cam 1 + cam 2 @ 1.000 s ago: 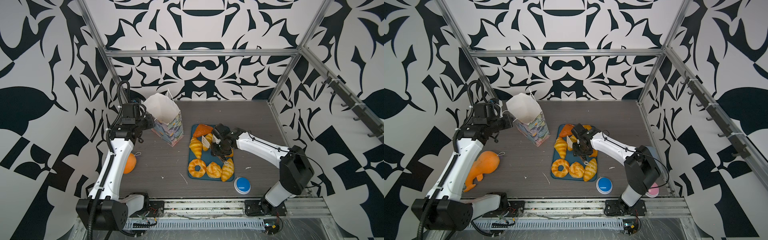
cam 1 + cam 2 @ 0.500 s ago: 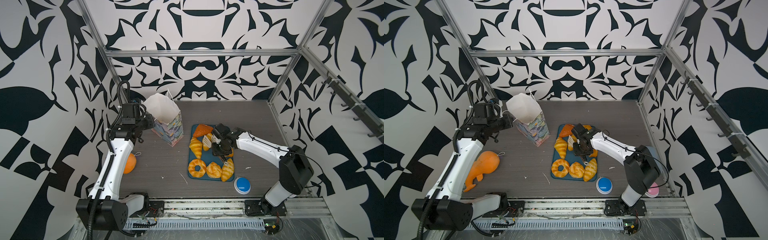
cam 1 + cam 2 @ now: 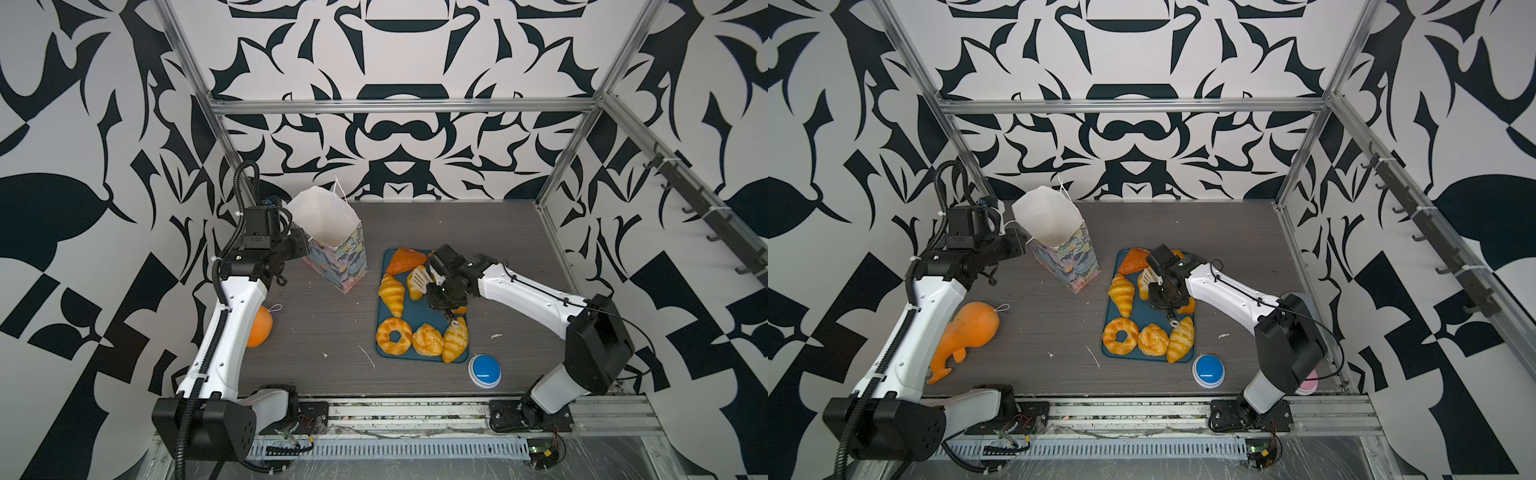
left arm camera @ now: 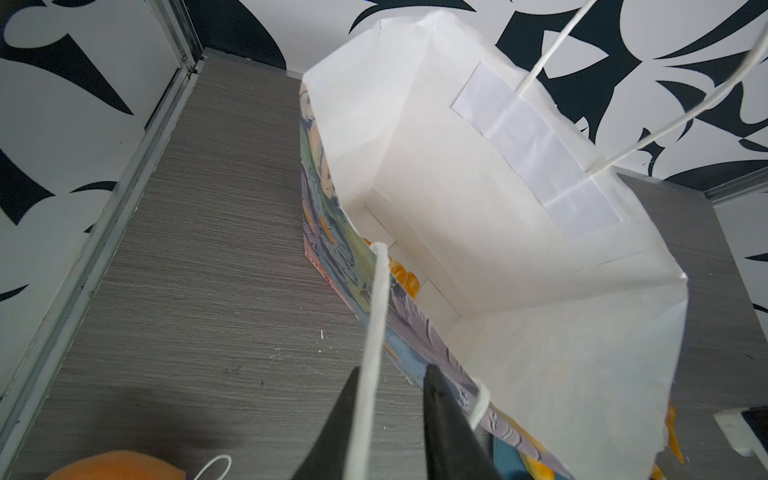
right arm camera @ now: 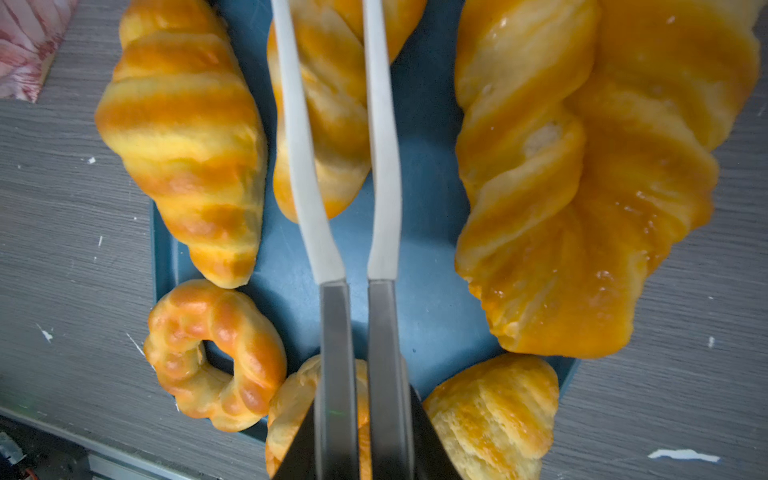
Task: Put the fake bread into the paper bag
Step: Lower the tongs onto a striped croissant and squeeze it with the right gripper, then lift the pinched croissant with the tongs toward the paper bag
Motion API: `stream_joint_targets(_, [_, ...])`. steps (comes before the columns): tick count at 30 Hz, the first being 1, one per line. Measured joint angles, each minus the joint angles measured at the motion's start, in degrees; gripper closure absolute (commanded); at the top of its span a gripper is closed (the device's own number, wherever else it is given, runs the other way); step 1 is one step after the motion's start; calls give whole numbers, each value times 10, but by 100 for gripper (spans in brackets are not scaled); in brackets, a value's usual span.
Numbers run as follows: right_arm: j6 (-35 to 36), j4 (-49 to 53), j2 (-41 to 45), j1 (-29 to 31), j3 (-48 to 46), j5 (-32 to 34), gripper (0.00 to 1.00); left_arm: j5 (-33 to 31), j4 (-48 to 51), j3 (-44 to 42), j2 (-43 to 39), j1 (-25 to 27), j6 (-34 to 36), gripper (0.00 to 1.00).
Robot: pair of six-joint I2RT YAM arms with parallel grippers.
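The paper bag [image 3: 328,232] [image 3: 1059,237] stands open at the back left, and one fake bread piece [image 4: 405,276] lies on its white bottom. My left gripper [image 4: 392,370] [image 3: 301,245] is at the bag's rim, fingers apart, with a string handle [image 4: 374,332] draped over one finger. My right gripper [image 5: 363,415] [image 3: 440,295] is shut on a pair of tongs [image 5: 332,332]. Their white blades lie close together over a striped loaf [image 5: 332,124] [image 3: 415,284]. Also on the blue tray [image 3: 415,311] are a croissant [image 3: 392,293], an orange triangle [image 3: 405,259], a ring [image 3: 394,336], a bun [image 3: 427,340] and another croissant [image 3: 455,338].
An orange toy with a string loop [image 3: 967,328] lies by the left arm. A blue round button [image 3: 485,370] sits in front of the tray and a pink one [image 3: 1308,380] behind the right arm's base. Metal frame posts edge the table.
My right gripper has squeezed the tongs, bringing their blades closer together over the striped loaf. The left arm and the bag have not moved.
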State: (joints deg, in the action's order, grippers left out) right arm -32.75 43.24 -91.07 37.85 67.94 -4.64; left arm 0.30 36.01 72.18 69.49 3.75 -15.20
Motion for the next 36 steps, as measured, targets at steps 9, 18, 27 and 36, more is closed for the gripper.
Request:
stream_joint_targets(9, [2, 19, 51, 0, 0, 9, 80, 1, 0, 0, 0, 0, -2, 73])
stream_joint_targets(18, [11, 28, 63, 0, 11, 12, 80, 2, 0, -1, 0, 0, -2, 73])
stream_joint_targets(27, [23, 21, 76, 0, 56, 9, 80, 2, 0, -2, 0, 0, -2, 73])
stream_joint_targets(36, [43, 15, 80, 10, 95, 0, 79, 2, -1, -2, 0, 0, -2, 73])
